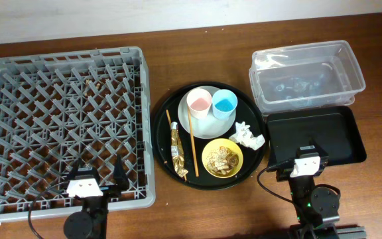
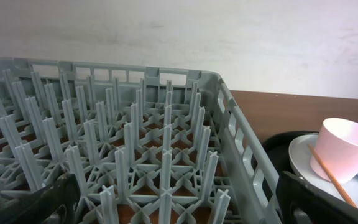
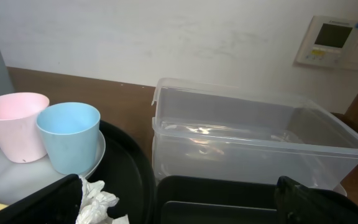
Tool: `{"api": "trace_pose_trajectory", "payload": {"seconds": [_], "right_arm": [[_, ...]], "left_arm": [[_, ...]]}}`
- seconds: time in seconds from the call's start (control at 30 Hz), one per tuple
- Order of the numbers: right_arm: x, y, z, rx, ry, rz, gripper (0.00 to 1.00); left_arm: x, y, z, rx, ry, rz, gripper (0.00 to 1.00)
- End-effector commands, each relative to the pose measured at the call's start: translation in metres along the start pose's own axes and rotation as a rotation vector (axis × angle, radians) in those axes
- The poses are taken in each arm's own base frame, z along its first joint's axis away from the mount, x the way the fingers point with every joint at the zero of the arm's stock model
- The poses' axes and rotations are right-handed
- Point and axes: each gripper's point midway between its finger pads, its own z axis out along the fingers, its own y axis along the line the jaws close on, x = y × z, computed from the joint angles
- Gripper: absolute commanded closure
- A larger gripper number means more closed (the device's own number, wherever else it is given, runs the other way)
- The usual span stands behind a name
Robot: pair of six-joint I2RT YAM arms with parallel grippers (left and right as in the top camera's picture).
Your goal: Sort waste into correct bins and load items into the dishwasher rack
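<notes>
The grey dishwasher rack [image 1: 65, 119] fills the left; it also shows in the left wrist view [image 2: 135, 143]. The round black tray [image 1: 168, 109] holds a pale plate [image 1: 211, 126] with a pink cup [image 1: 199, 101] and a blue cup [image 1: 224, 102], two chopsticks [image 1: 192, 143], a gold-brown wrapper [image 1: 176, 149], a white napkin [image 1: 249, 136] and a yellow bowl [image 1: 222, 159] of beige scraps. The clear tub [image 1: 307, 76] and black rectangular tray [image 1: 317, 136] sit at right. My left gripper [image 1: 98, 178] is open and empty over the rack's front edge. My right gripper [image 1: 308, 162] is open and empty over the black tray's front edge.
The wooden table [image 1: 197, 66] runs back to a white wall. The right wrist view shows the pink cup [image 3: 14, 124], the blue cup [image 3: 69, 137], the napkin [image 3: 98, 202] and the clear tub [image 3: 253, 149]. A wall thermostat [image 3: 332, 40] is on the wall.
</notes>
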Motion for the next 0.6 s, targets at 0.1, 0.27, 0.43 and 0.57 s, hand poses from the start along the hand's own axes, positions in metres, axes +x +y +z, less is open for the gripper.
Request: {"api": "trace_pose_trajectory", "payload": {"seconds": [0.1,0.27,0.43,0.57], "right_arm": [[0.004,-0.004,0.0,0.02,0.01,0.011,0.01],[0.004,-0.004,0.0,0.02,0.01,0.012,0.01],[0.004,-0.004,0.0,0.02,0.01,0.011,0.01],[0.004,-0.004,0.0,0.02,0.01,0.012,0.01]], "left_arm": [[-0.06,-0.055,-0.022,0.3,-0.122,0.006,0.01],[-0.136,-0.063,-0.058,0.309,-0.192,0.018,0.01],[-0.185,-0.07,-0.073,0.31,-0.056,-0.003,0.01],[-0.192,-0.074,-0.052,0.298,0.264,-0.058,0.01]]}}
